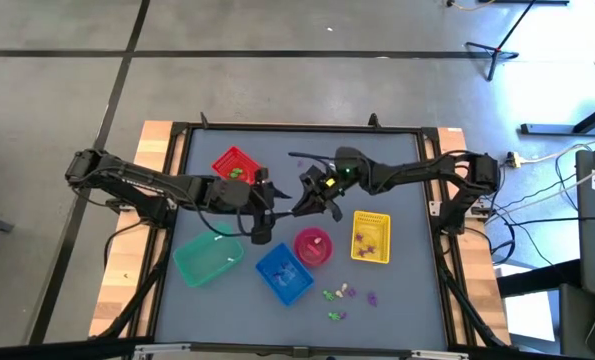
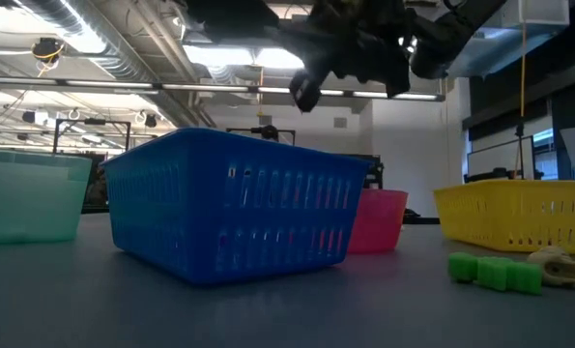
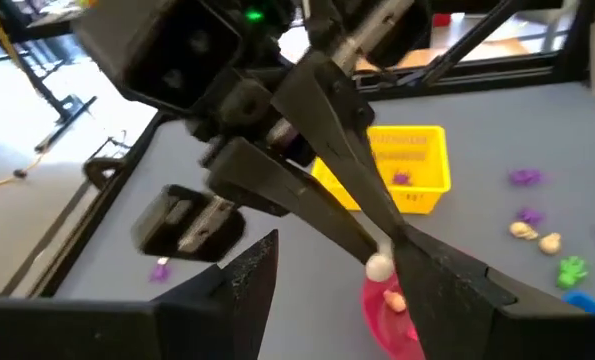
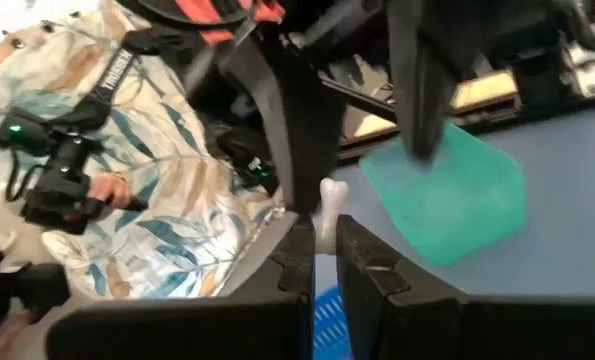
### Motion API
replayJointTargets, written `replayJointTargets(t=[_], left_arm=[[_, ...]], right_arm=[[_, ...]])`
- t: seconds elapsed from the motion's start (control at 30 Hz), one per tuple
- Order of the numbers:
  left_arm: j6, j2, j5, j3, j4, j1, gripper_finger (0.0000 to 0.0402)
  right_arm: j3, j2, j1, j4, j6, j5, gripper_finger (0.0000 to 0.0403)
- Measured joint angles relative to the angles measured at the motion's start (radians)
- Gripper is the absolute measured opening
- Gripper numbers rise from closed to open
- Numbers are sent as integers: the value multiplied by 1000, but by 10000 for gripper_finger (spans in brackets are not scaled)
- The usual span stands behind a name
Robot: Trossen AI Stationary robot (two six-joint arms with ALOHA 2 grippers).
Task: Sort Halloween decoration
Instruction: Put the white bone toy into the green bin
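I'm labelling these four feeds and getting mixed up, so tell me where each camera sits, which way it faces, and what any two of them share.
High view: above the table, looking straight down; both arms, left gripper facing right gripper.
Low view: at tabletop height, looking level past the blue basket; grippers overhead.
Left wrist view: on the left arm, facing the right gripper pinching a white trinket.
Right wrist view: on the right arm, over its own fingers; a person behind.
Shared: both wrist views show that trinket.

Grey concrete floor (image 1: 277, 25) w/ dark seam lines around the bench (image 1: 407, 300). Ceiling ducts (image 2: 94, 39) & strip lights (image 2: 239, 58) overhead. Tripod legs (image 1: 502, 45), cables (image 1: 537, 215) at right.
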Motion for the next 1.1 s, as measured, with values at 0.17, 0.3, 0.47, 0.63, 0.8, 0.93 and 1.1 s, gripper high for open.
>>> replayJointTargets(t=[0.17, 0.3, 0.47, 0.63, 0.8, 0.93, 1.1], left_arm=[[-1, 0, 43, 0, 4, 0, 188], [-4, 0, 68, 0, -4, 0, 188], [-5, 1, 71, 0, -5, 0, 188], [-6, 1, 74, 0, -3, -1, 188], [-6, 1, 74, 0, -2, -1, 188], [-6, 1, 74, 0, -2, 0, 188], [-6, 1, 94, 0, -2, -1, 188]], right_arm=[[24, 0, -2, -30, 9, -35, 26], [27, 0, -2, -31, 8, -49, 26], [28, 0, -2, -40, 6, -49, 26], [28, 0, -2, -41, 6, -50, 26], [28, 0, -2, -41, 6, -49, 26], [27, 0, -2, -42, 5, -32, 26], [27, 0, -3, -42, 5, -30, 26]])
